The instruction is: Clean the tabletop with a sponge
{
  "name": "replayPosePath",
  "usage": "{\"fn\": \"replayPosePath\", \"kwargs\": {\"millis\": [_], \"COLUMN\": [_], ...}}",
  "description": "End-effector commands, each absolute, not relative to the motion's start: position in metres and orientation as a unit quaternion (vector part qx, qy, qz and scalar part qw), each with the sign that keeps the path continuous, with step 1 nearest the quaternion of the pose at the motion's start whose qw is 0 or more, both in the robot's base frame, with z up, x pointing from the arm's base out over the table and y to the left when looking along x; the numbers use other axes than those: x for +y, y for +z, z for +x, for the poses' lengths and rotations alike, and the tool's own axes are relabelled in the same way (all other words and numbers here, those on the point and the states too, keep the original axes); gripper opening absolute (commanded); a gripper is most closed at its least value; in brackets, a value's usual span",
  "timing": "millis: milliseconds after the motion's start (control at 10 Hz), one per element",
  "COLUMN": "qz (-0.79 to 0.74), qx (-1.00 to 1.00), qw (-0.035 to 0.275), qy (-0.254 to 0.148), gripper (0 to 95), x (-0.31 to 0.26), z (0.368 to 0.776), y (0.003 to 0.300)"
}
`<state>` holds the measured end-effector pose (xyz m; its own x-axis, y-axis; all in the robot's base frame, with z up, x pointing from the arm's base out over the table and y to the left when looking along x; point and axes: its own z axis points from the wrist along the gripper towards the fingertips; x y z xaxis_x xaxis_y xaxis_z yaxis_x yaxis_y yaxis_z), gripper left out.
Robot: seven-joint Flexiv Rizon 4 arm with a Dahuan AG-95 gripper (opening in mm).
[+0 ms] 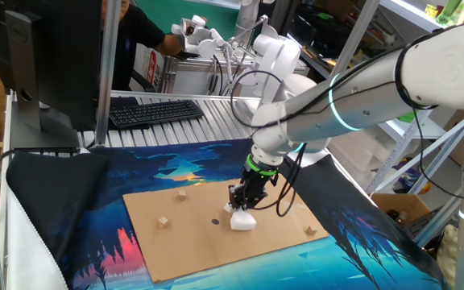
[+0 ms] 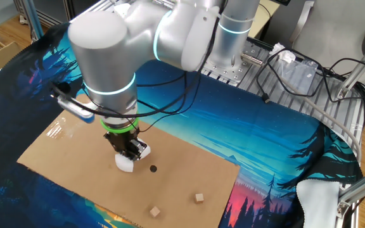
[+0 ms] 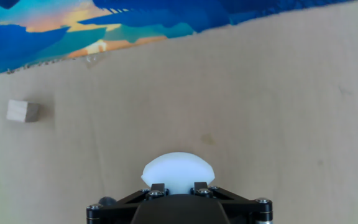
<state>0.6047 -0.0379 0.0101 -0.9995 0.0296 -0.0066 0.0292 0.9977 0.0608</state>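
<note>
sponge (image 1: 242,219) in fingers (image 1: 238,197), on tabletop (image 1: 216,242)

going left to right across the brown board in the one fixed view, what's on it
tan cube → second tan cube → dark spot → white sponge held in the claw → last tan cube near the right edge of the tabletop
</note>
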Motion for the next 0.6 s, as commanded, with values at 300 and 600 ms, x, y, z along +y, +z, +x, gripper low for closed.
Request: {"fn": "replayPosePath", "kwargs": {"millis": [300,600], "qz": [0.002,-0.002], "qx": [1.0,1.0], "qw": [0.012,0.012], "qy": [0.01,0.007], "gripper": [0.0,0.0], "x": [-0.0405,-0.045], "z": [0.6058,0.6099], "y": [0.0087,0.0097]}}
